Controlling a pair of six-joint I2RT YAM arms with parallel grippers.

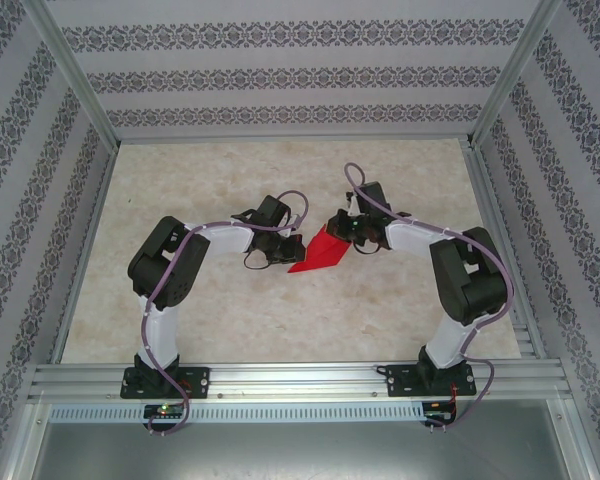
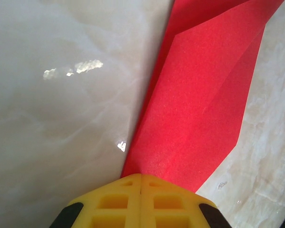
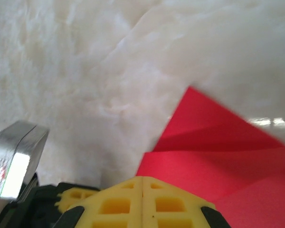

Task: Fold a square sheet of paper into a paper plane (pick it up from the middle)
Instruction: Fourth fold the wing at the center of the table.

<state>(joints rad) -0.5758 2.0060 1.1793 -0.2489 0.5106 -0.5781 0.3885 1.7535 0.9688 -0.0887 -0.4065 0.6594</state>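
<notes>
The red sheet of paper [image 1: 318, 255] lies in the middle of the table, folded into a pointed shape with creases. My left gripper [image 1: 286, 247] is at its left end and my right gripper [image 1: 342, 228] at its upper right end. In the left wrist view the yellow fingers of the left gripper [image 2: 141, 176] are shut, their tips on the near end of the paper [image 2: 199, 95]. The right gripper [image 3: 142, 179] is also shut, with its tips at the edge of the paper [image 3: 218, 142]. I cannot tell whether either one pinches the paper.
The pale marble-look table [image 1: 230, 310] has metal frame rails along its sides and front. Patterned walls enclose it. A shiny metal part [image 3: 14, 161] shows at the left edge of the right wrist view.
</notes>
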